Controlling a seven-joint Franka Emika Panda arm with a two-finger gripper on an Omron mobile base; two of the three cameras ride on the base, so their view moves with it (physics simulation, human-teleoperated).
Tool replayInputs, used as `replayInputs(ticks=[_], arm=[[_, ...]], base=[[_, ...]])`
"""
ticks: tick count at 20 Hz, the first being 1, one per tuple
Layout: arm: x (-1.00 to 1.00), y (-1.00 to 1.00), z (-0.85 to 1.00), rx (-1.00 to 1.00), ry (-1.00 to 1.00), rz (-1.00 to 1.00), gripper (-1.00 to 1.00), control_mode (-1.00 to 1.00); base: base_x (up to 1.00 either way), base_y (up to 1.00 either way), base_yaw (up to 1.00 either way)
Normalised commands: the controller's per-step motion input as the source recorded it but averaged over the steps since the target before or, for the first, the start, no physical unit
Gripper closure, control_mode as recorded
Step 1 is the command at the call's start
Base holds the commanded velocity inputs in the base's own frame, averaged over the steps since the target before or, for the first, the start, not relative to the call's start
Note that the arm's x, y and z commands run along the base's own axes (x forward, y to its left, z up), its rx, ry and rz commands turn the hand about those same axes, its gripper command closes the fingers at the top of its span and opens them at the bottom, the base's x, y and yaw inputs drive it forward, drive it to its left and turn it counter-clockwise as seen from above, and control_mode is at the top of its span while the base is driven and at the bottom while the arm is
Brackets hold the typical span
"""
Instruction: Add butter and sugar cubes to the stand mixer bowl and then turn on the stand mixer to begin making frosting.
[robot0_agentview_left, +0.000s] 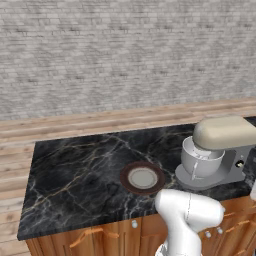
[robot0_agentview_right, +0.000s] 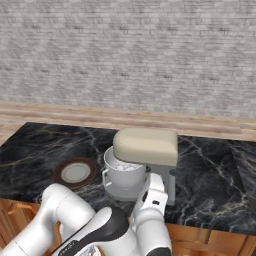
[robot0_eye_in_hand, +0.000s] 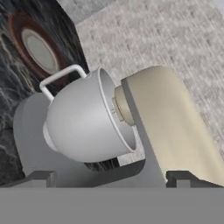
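Facing the stand mixer (robot0_agentview_left: 220, 152) on the black marble counter (robot0_agentview_left: 75, 175), gripper (robot0_eye_in_hand: 111, 177) spread wide, holding nothing.
Left base: cream head lying lengthwise left-right, stand mixer bowl (robot0_agentview_left: 201, 161) beneath, plate (robot0_agentview_left: 142, 177) just left. Right base: same, handle leftward. Hand: rolled, bowl (robot0_eye_in_hand: 87, 122) near fingertips (robot0_eye_in_hand: 41, 178).

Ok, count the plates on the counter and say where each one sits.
1. The brown-rimmed plate sits on the black marble counter, left of the stand mixer and apart from its base. More could lie hidden behind the mixer.
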Motion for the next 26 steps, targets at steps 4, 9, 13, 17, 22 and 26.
replayInputs(ticks=[4,9,13,17,22,26], arm=[[0.19,-0.14,-0.09,0.00,-0.03,-0.14,-1.00,-1.00],[0.22,-0.04,-0.15,0.00,0.00,-0.12,-1.00,-1.00],[0.20,0.00,-0.18,0.00,0.00,-0.06,-1.00,-1.00],[0.13,-0.07,-0.16,0.00,0.00,-0.01,-1.00,-1.00],[0.08,-0.21,-0.12,0.00,-0.01,0.00,-1.00,-1.00],[0.05,-0.25,-0.08,0.00,-0.01,0.00,-1.00,-1.00]], base=[[0.00,0.00,0.00],[0.00,0.00,0.00],[0.00,0.00,0.00],[0.00,0.00,0.00],[0.00,0.00,0.00],[0.00,0.00,0.00]])
